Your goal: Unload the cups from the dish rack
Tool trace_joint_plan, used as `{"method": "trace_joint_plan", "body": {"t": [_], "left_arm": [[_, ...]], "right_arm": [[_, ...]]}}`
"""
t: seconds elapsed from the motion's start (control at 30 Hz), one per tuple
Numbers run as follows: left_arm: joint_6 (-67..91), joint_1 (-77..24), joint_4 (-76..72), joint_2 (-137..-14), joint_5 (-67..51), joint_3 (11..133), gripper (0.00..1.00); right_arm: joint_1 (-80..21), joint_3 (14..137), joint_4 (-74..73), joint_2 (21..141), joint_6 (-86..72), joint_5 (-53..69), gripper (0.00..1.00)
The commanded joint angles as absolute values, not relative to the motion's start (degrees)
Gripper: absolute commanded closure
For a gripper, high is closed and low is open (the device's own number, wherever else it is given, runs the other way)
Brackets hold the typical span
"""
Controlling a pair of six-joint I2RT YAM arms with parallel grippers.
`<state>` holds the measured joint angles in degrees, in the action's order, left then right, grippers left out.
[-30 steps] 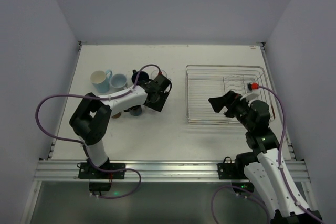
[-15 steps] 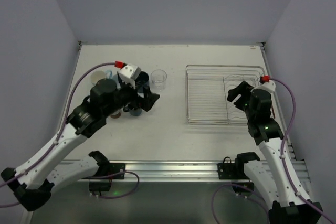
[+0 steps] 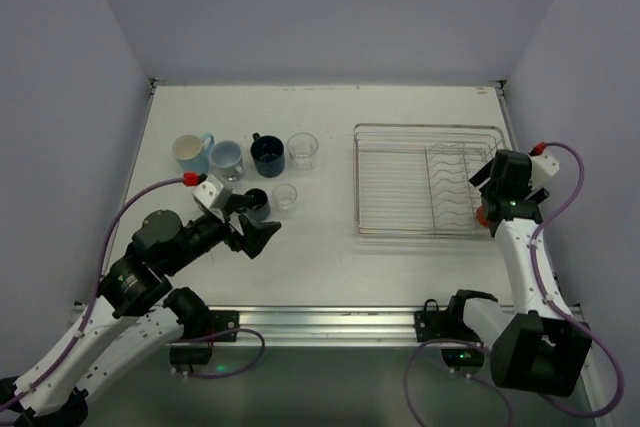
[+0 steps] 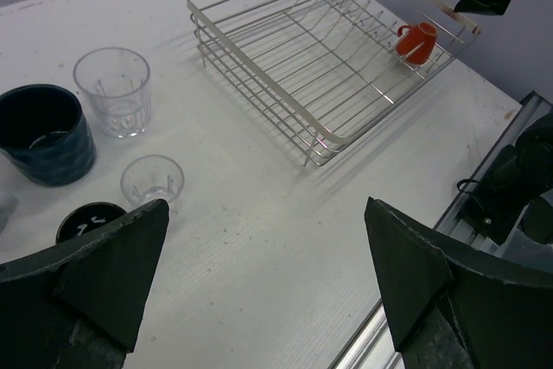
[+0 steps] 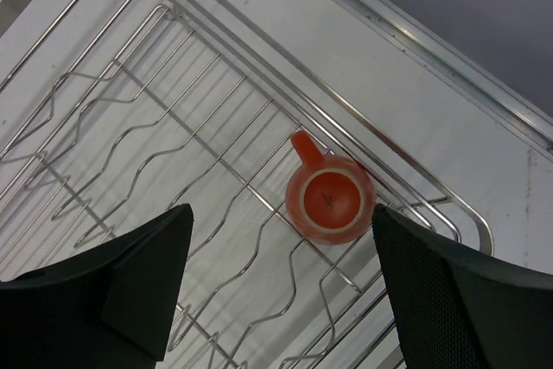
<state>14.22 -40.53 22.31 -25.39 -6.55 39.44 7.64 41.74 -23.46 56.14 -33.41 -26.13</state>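
Note:
The silver wire dish rack (image 3: 400, 182) stands right of centre. One orange cup (image 5: 330, 199) lies upside down in its near right corner, also seen in the left wrist view (image 4: 416, 41). My right gripper (image 5: 281, 235) hovers open above the rack, the orange cup just ahead of its fingertips; from above it (image 3: 484, 197) covers most of the cup. My left gripper (image 3: 258, 227) is open and empty above bare table, near a small dark cup (image 3: 255, 199) and a small clear glass (image 3: 285, 195).
On the table at the left stand a cream and blue mug (image 3: 190, 154), a light blue cup (image 3: 226, 156), a navy mug (image 3: 267, 154) and a clear tumbler (image 3: 302, 150). The rack's plate prongs (image 3: 450, 177) stand on its right side. Walls close in left and right.
My left arm has risen beside the cups, open. My right arm has swung right to the rack's near right corner, over the orange cup.

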Motion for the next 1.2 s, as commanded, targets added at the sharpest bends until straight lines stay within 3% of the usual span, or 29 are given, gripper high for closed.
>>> {"method": "trace_joint_plan", "body": {"t": [0.0,0.7,0.8,1.0,1.17], "left_arm": [[13.9,-40.6,22.2,-23.5,-5.6,40.1,0.00],[14.9,-42.6,22.8,-17.5,-2.3,39.7,0.00],[14.9,-42.6,22.8,-17.6,-1.8,39.7,0.00],[14.9,-42.5,22.8,-18.2,-1.6,39.6,0.00],[14.8,-42.6,22.4,-20.0,-2.3,39.6,0.00]], "right_arm": [[10.1,45.7,-24.6,59.6,-34.7,-29.9,0.13],[14.0,49.9,-27.6,80.3,-32.9,-22.2,0.17],[13.9,50.3,-27.5,81.5,-33.8,-22.1,0.23],[14.0,50.3,-26.4,80.7,-34.2,-21.8,0.56],[13.9,49.0,-23.3,74.3,-32.9,-22.1,0.62]]}}
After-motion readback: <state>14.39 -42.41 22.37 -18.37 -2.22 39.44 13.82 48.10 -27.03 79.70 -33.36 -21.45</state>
